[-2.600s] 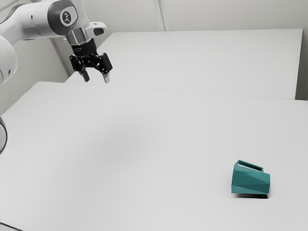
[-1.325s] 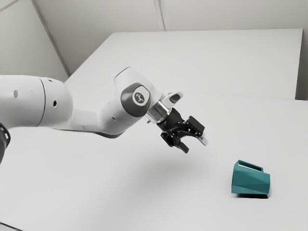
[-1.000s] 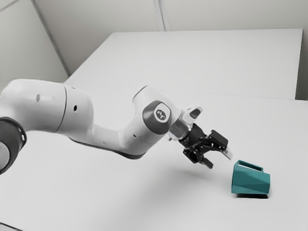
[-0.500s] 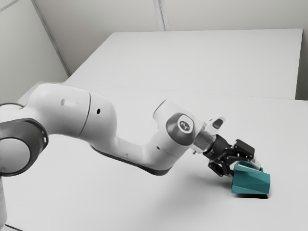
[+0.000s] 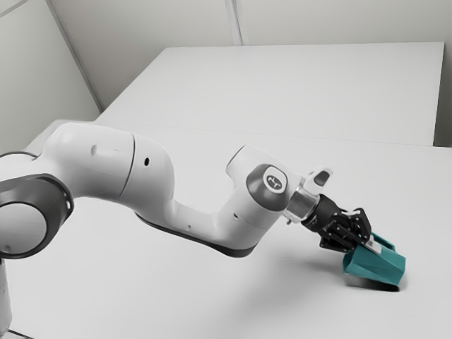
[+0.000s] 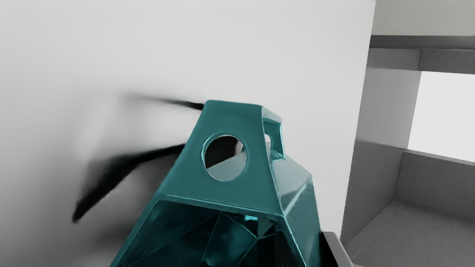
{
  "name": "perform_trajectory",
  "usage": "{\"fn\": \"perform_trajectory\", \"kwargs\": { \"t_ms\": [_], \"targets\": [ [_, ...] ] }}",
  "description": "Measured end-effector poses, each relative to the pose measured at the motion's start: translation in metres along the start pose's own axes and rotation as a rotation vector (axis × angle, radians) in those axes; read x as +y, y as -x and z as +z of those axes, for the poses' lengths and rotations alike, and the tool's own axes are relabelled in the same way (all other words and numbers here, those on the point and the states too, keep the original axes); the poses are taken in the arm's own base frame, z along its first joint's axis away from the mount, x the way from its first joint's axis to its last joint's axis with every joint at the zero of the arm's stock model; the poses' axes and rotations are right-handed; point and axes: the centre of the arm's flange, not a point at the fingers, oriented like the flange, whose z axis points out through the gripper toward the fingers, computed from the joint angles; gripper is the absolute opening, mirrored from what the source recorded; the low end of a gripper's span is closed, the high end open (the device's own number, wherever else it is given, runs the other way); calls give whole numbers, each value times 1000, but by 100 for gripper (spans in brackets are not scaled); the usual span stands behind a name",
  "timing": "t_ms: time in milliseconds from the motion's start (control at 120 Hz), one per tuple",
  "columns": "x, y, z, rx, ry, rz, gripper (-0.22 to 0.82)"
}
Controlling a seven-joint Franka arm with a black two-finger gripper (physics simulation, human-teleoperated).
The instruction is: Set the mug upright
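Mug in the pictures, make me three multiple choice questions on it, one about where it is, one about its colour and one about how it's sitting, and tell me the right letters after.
1. Where in the exterior view is the mug?
A. Upper left
B. Lower right
C. Upper right

2. What colour is the mug?
A. Teal
B. Red
C. Yellow

3. How does the mug sit?
A. Upright on its base
B. Upside down on its rim
C. Tipped over and slanting

Right letters:
1: B, it shows near the lower right of the exterior view, with the tool at it.
2: A, both views show a blue-green body.
3: C, the exterior view shows it slanting, and its open end faces the wrist camera.
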Motion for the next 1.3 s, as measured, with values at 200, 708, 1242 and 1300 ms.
{"fn": "perform_trajectory", "kwargs": {
  "t_ms": [200,708,1242,1300],
  "targets": [
    [35,11,-33,45,2,66,-15],
    [1,-40,-195,70,-404,289,-17],
    [-91,-64,-318,-30,-805,251,-17],
    [-91,-61,-315,-49,-853,268,-18]
  ]
}}
